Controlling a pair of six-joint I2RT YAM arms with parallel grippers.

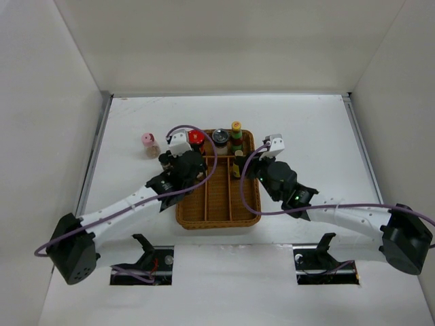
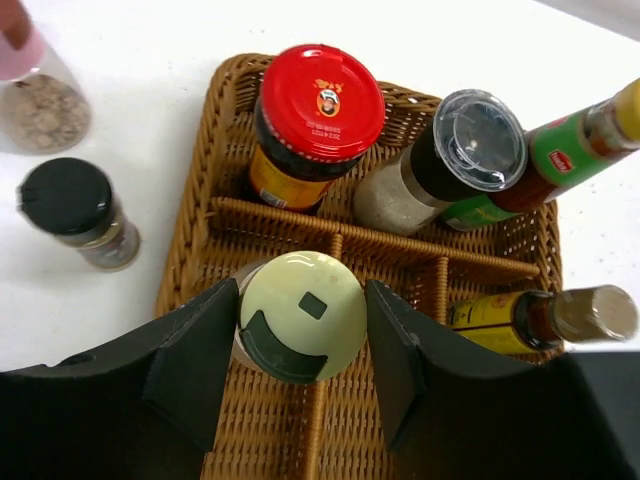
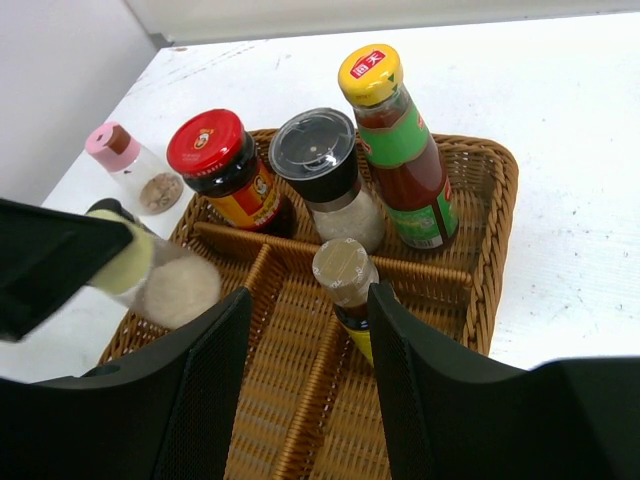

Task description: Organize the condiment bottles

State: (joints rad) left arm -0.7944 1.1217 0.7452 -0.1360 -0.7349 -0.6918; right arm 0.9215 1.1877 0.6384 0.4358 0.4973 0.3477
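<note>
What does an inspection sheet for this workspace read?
Surface: white table, wicker tray at its middle.
Job's things: red-lidded jar, grinder, yellow-capped bottle in tray's back row; pink jar, black-lidded jar on table, left of tray.
Clutter: nothing seen.
End effectors: left end effector shut on green-lidded jar; right end effector part open, short of silver-capped bottle.
Cables: purple, looping over the tray.
Surroundings: white walls on three sides.
</note>
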